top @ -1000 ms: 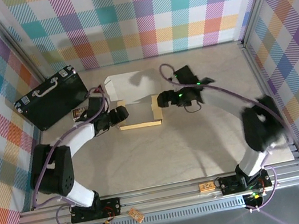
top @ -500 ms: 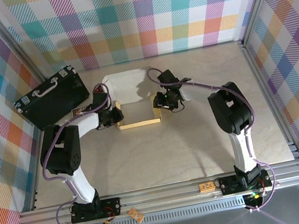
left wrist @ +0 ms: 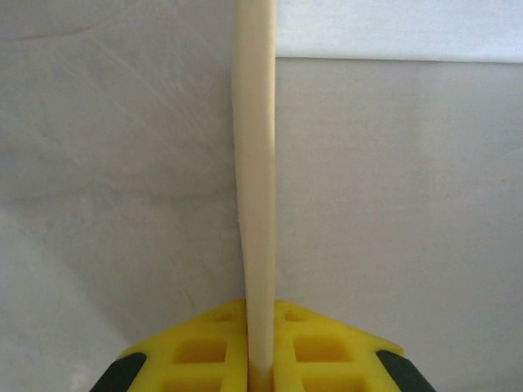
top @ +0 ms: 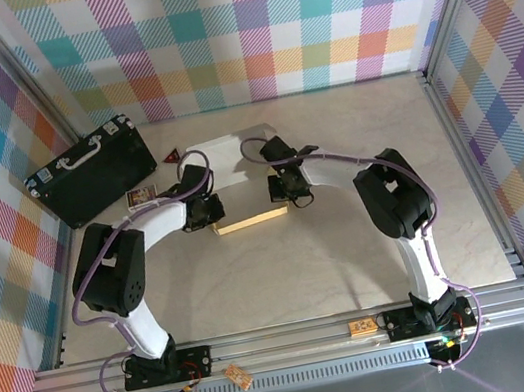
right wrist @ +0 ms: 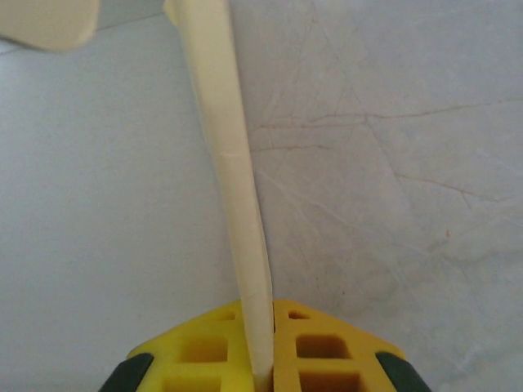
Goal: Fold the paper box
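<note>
We see the paper box point(top: 225, 157) lying mid-table point(top: 351, 241), white panel far and tan strip near, with the left gripper point(top: 211, 208) at its left side, the right gripper point(top: 281, 189) at its right, and a black case point(top: 90, 172) far left.

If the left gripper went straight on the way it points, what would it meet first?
The paper box: the left gripper is shut on its thin wall, which runs straight ahead. Depth beyond is unclear.

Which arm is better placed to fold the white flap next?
Likely left: the left gripper, shut on a paper box wall, faces the white flap. The right gripper pinches the opposite wall.
</note>
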